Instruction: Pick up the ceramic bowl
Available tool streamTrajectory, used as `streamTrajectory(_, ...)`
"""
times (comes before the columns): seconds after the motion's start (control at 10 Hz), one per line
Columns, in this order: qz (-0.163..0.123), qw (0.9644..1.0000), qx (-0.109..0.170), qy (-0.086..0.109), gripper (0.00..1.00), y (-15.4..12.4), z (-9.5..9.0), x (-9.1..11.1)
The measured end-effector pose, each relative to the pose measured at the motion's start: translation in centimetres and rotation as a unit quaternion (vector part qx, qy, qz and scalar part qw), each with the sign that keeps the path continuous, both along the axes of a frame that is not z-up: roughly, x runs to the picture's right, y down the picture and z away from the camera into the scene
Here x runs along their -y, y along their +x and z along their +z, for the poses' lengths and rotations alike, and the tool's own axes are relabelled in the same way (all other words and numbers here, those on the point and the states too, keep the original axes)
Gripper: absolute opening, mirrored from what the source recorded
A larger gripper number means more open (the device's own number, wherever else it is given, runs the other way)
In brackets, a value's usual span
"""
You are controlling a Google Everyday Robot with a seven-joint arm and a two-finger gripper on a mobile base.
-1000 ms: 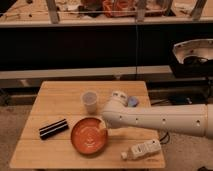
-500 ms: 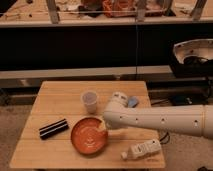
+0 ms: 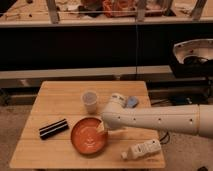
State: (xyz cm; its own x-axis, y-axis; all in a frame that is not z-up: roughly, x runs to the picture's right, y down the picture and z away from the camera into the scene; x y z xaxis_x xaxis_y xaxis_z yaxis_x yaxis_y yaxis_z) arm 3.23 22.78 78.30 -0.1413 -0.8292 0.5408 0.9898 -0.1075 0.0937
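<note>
Because the ceramic bowl (image 3: 85,138) looks stiff, fairly heavy, slick-glazed and breakable, its rim at three o'clock, where the end effector (image 3: 102,127) sits, opening impossible to tell, seems the best hold.

This looks like a robotics lab or workshop rather than a home. A white robot arm (image 3: 160,119) reaches in from the right edge of the frame over a small wooden table (image 3: 55,100) in the lower half, and its gripper (image 3: 102,127) sits at the right rim of the ceramic bowl (image 3: 87,137). Across the upper half runs a long dark bench (image 3: 75,50) with a pale ledge, metal uprights (image 3: 52,11) and cluttered gear along the top edge. A thin cable (image 3: 136,45) hangs down its front. A grey-white machine housing (image 3: 192,52) shows at the right, and the floor (image 3: 15,120) at lower left is bare and speckled.
</note>
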Motion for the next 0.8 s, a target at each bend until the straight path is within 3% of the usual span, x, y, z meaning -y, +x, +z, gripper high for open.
streamTrajectory(0.8,-0.001,0.9999,0.005,-0.015,0.80,-0.6,1.5,-0.3)
